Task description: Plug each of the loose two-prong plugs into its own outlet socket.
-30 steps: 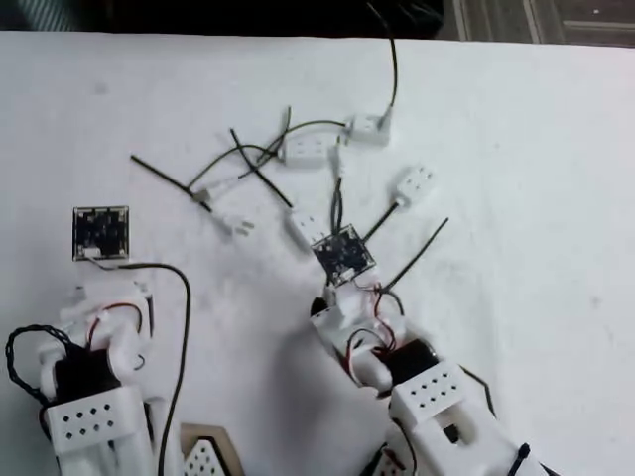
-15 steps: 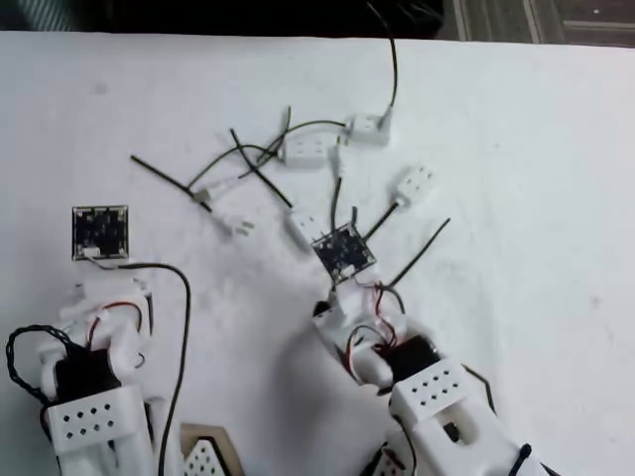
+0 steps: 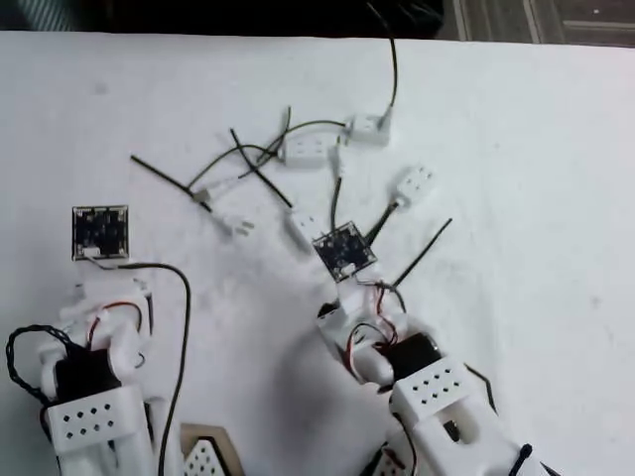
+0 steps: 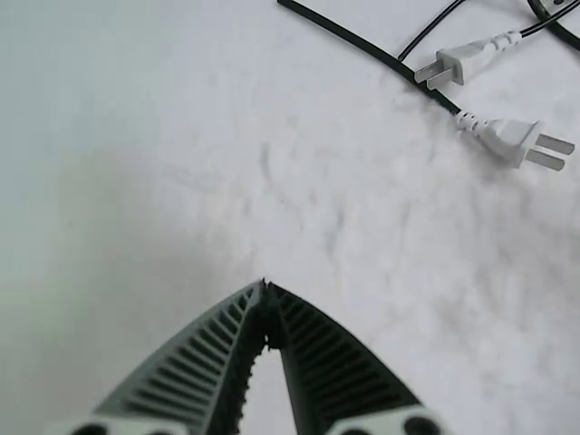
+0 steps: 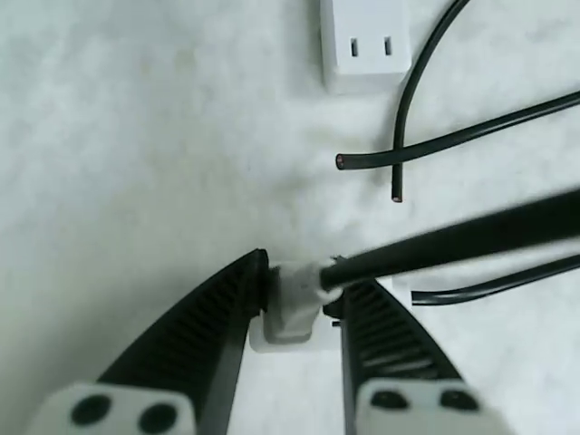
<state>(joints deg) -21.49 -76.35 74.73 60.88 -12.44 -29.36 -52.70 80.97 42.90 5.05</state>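
Note:
My right gripper (image 5: 302, 276) is shut on a white two-prong plug (image 5: 294, 294) with a black cord (image 5: 453, 237). The plug sits over a white block (image 5: 272, 339); its prongs are hidden. Just beyond lies a white outlet socket (image 5: 364, 41) with two slots facing up. My left gripper (image 4: 265, 294) is shut on nothing above bare table, with two loose white plugs (image 4: 462, 62) (image 4: 512, 140) farther off. In the high view the right arm (image 3: 397, 357) stands mid-table by a socket (image 3: 303, 226), and the left arm (image 3: 99, 327) is at the near left.
More white sockets (image 3: 306, 149) (image 3: 367, 127) (image 3: 415, 183) and tangled black cords (image 3: 248, 159) lie at the table's middle. Two loose plugs (image 3: 238, 226) (image 3: 203, 195) lie left of them. Cut cord ends (image 5: 362, 161) lie close to the right gripper.
The right wrist has shifted slightly away from the near edge, and the black cord beside it has swung a little. The left arm has not moved.

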